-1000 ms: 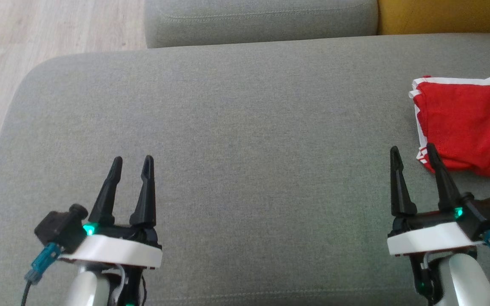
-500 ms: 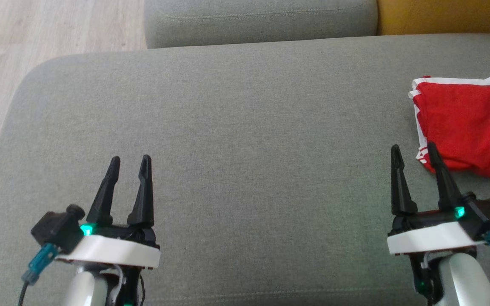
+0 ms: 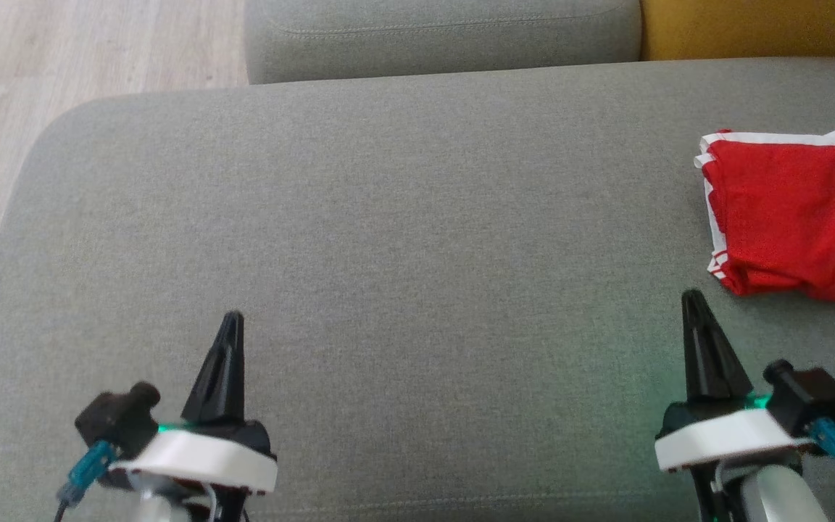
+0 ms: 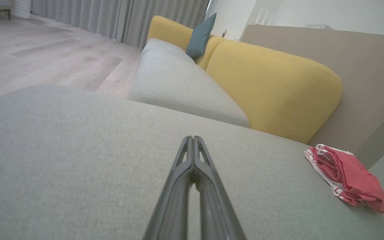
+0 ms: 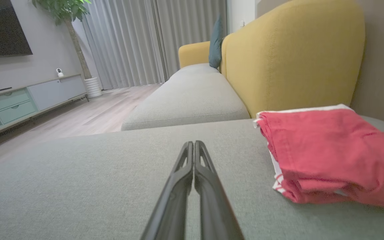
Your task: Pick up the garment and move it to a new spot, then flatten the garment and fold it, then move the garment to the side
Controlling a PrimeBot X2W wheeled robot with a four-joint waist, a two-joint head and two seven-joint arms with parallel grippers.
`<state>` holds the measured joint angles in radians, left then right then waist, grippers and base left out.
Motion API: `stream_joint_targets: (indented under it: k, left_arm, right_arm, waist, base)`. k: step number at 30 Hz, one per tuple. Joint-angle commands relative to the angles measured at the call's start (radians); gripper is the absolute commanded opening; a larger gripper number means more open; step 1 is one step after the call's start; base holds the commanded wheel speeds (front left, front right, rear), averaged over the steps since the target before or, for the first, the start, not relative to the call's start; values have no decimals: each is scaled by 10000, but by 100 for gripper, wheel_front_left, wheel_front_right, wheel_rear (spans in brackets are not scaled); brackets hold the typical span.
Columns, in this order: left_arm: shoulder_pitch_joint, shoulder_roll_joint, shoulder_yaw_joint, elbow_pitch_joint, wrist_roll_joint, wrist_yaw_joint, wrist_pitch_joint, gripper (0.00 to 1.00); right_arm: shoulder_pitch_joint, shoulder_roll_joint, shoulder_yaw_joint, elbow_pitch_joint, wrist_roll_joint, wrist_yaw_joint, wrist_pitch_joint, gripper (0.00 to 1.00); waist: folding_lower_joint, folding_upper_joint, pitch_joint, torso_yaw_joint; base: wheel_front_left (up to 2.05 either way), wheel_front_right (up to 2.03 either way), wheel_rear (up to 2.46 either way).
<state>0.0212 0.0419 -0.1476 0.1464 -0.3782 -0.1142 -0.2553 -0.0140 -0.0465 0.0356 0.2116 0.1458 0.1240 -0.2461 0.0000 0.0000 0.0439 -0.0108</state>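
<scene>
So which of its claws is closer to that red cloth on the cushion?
The right one. The right gripper sits just short of the red garment, not touching it; the left gripper is far off across the grey cushion.

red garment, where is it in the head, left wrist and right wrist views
Head view: the red garment lies at the far right edge, mid-height, on the grey cushion.
Left wrist view: the garment lies at the lower right, small.
Right wrist view: the garment lies in the right half, mid-height, large and close.
Shared landmark: the yellow sofa back behind it, at the head view's top right corner.
</scene>
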Motion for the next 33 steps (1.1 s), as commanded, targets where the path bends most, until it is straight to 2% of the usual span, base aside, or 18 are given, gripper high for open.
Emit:
stream_joint_targets:
  k: [1, 33]
  left_arm:
    - [-261, 12, 52, -288, -240, 1, 47, 0]
    - [-529, 168, 519, 62, -3454, -44, 827, 0]
  right_arm:
    - [-224, -14, 3, -312, 280, 1, 13, 0]
    - [-410, -196, -147, -142, 4119, 18, 740, 0]
  waist:
    - [0, 0, -5, 2]
    - [0, 0, -107, 29]
  base:
    - [0, 0, 0]
    - [0, 0, 0]
